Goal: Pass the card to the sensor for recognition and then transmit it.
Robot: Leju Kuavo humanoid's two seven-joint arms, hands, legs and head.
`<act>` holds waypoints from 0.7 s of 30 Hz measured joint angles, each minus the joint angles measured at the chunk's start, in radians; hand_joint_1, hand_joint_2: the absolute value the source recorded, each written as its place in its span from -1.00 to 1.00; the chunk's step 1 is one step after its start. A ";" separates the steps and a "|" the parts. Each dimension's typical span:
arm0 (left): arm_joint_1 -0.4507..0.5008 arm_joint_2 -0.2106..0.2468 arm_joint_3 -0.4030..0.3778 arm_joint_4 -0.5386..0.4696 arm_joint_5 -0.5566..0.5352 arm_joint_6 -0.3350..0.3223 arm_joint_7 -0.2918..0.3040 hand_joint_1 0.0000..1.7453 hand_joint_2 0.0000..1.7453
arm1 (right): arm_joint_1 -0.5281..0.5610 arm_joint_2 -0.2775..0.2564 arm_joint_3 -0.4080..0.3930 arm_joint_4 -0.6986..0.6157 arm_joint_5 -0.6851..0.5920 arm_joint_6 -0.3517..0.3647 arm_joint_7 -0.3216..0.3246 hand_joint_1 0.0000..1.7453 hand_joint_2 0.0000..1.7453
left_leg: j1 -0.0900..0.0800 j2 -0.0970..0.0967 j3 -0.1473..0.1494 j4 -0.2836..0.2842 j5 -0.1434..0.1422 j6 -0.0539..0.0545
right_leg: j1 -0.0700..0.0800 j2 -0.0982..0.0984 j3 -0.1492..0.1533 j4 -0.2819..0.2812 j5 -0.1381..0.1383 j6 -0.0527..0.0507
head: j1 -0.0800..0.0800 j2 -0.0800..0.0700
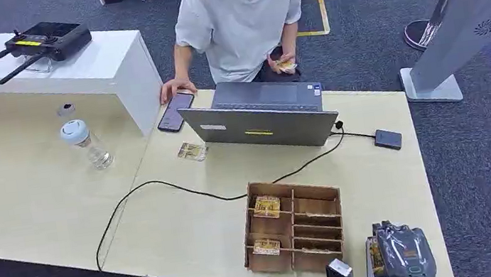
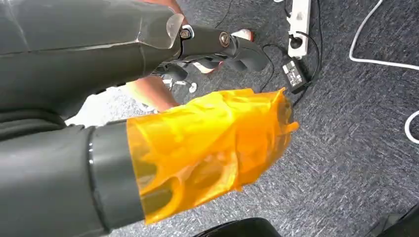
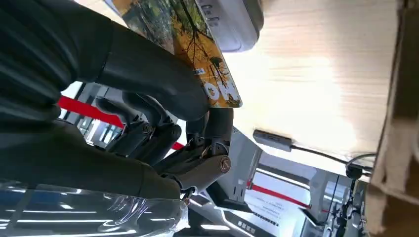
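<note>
At the table's near right corner my right hand (image 1: pixel 403 255) pinches a yellow printed card (image 1: pixel 375 256) between thumb and fingers. The right wrist view shows the same card (image 3: pixel 197 47) pressed under my thumb (image 3: pixel 148 69), just above the table and close to a pale grey device (image 3: pixel 232 19). A small dark sensor box (image 1: pixel 387 139) lies on the table on a cable from the laptop, well ahead of the hand; it also shows in the wrist view (image 3: pixel 271 139). My left hand (image 2: pixel 217 47) hangs over the carpet and holds nothing, its fingers loosely apart.
A wooden compartment box (image 1: pixel 318 223) with cards (image 1: pixel 266 206) stands left of my right hand. Behind it are a laptop (image 1: pixel 261 115), a phone (image 1: pixel 175 112), a loose card (image 1: pixel 192 151) and a bottle (image 1: pixel 87 143). A person (image 1: pixel 241 17) stands beyond the table, card in hand.
</note>
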 joint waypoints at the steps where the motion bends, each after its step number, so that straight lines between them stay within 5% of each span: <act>1: 0.000 0.000 0.000 0.000 -0.001 0.000 0.000 -1.00 -1.00 | 0.000 0.002 -0.001 0.005 0.000 -0.001 0.000 1.00 1.00 | 0.000 0.000 0.000 0.000 0.000 0.000 | 0.000 0.000 0.000 0.000 0.000 0.000 | 0.000 0.000; 21: 0.000 -0.002 0.000 0.000 -0.002 0.000 0.000 -1.00 -1.00 | -0.006 0.028 -0.015 0.041 -0.016 -0.014 -0.013 1.00 1.00 | 0.000 0.000 0.000 0.000 0.000 0.000 | 0.000 0.000 0.000 0.000 0.000 0.000 | 0.000 0.000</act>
